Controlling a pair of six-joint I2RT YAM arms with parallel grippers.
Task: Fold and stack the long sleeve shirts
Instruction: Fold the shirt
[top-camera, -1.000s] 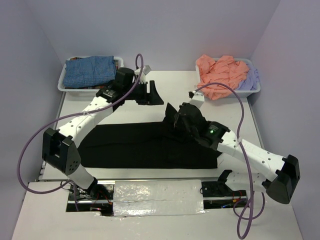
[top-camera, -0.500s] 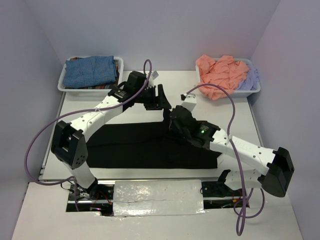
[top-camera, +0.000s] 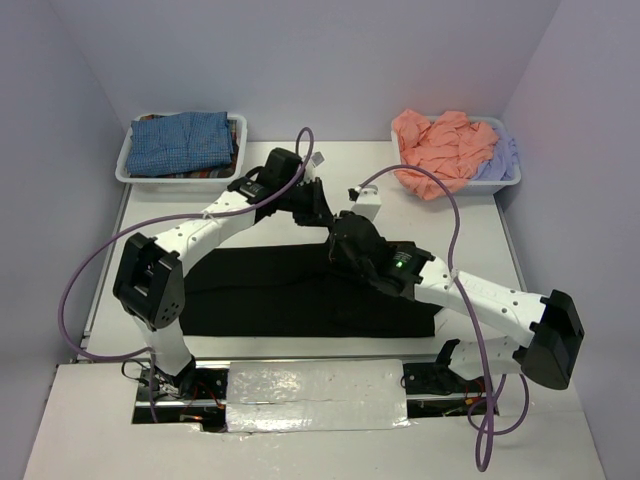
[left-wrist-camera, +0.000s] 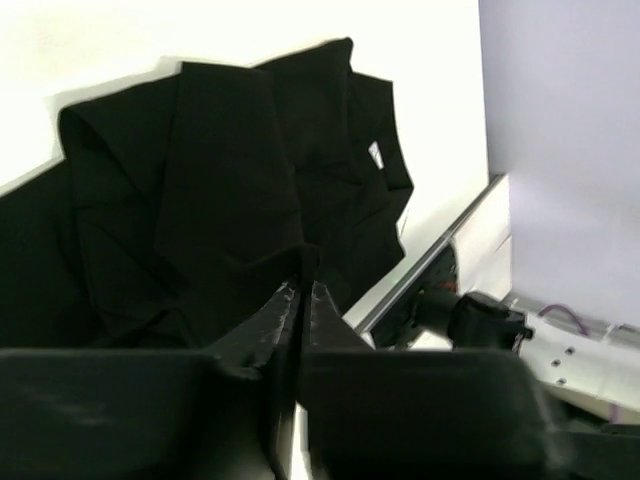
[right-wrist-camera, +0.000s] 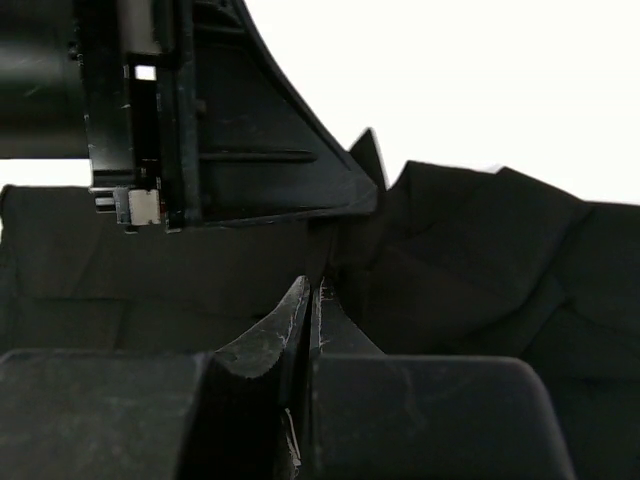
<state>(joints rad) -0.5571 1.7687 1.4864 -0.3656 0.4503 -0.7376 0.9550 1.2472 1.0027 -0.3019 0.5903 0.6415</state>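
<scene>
Left gripper (left-wrist-camera: 301, 290): fingers (left-wrist-camera: 272, 322) pressed nearly together, tips pinching a raised fold of the black shirt (top-camera: 270, 295), as far as the left wrist view shows.

Right gripper (right-wrist-camera: 308, 290): fingers (right-wrist-camera: 283, 322) pressed together, tips buried in the same dark cloth. Looks like a pinch on a fold, though the black-on-black contact is hard to read.

The 2 grippers sit just beside each other at the shirt's far edge, right of the middle of the table (top-camera: 360, 170). Cloth is bunched up there.

Black shirt lies flat across the middle of the table, apart from that bunch. It looks already narrowed to a long band. The long axis runs left to right, parallel to the table's near edge. The left wrist view shows a neck label (left-wrist-camera: 375, 155) at 1 end. Judged: collar points to the table's right side, not certain.

Progress, judged:
- 1 done: the blue-checked shirt (top-camera: 180, 142) lies folded in the bin (top-camera: 122, 172) at the table's far-left corner. Striped cloth shows under it, can't tell what.
- 1 in hand: the black shirt is mid-fold, crosswise fold not yet made, not stacked.
- 2 left: the salmon-pink shirt (top-camera: 440, 145) and the lavender shirt (top-camera: 500, 158) are crumpled in the other bin (top-camera: 505, 185) at the table's far-right corner.

Roughly a third through.
</scene>
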